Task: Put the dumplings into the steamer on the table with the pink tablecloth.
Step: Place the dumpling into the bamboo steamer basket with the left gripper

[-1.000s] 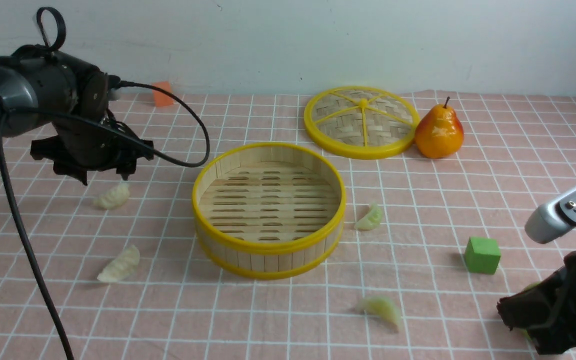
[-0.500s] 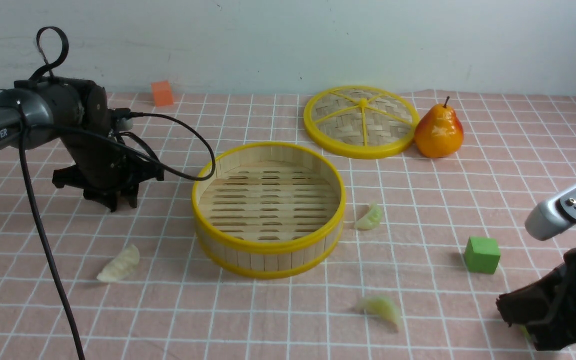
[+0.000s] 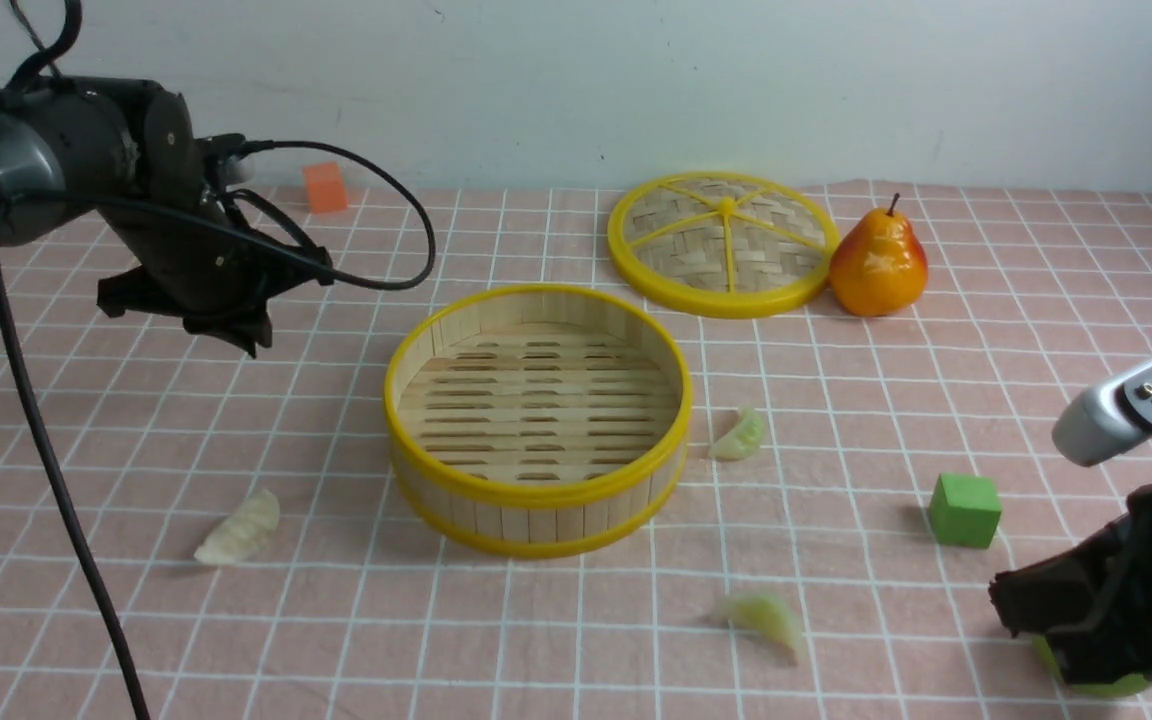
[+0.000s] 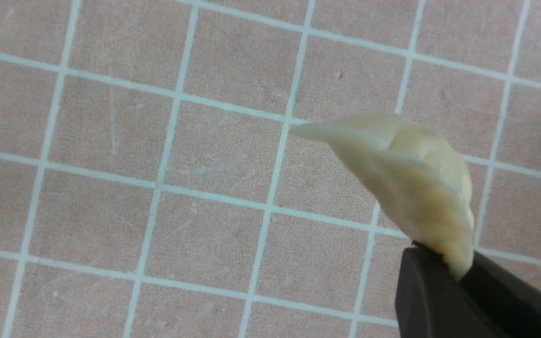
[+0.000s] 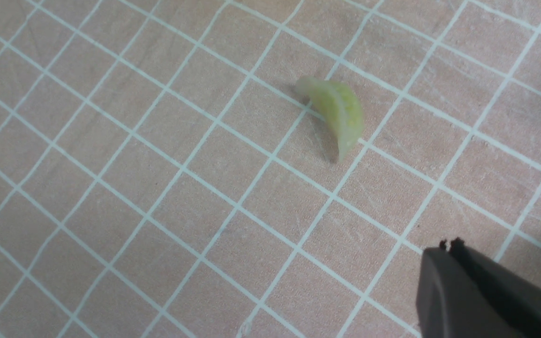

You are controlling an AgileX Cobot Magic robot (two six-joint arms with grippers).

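Left tool point(image 3: 248, 340) pinches cream dumpling point(image 4: 416, 188) by one end; carry step, I judge. Next: cross to steamer point(image 3: 536, 497), release inside. Right tool point(image 5: 453, 245) closed, empty.

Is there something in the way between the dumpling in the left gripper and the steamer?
Nothing visible. The left gripper holds the cream-white dumpling over bare pink tablecloth, and only cloth lies between it and the steamer. The steamer is open; its lid lies apart, farther back.
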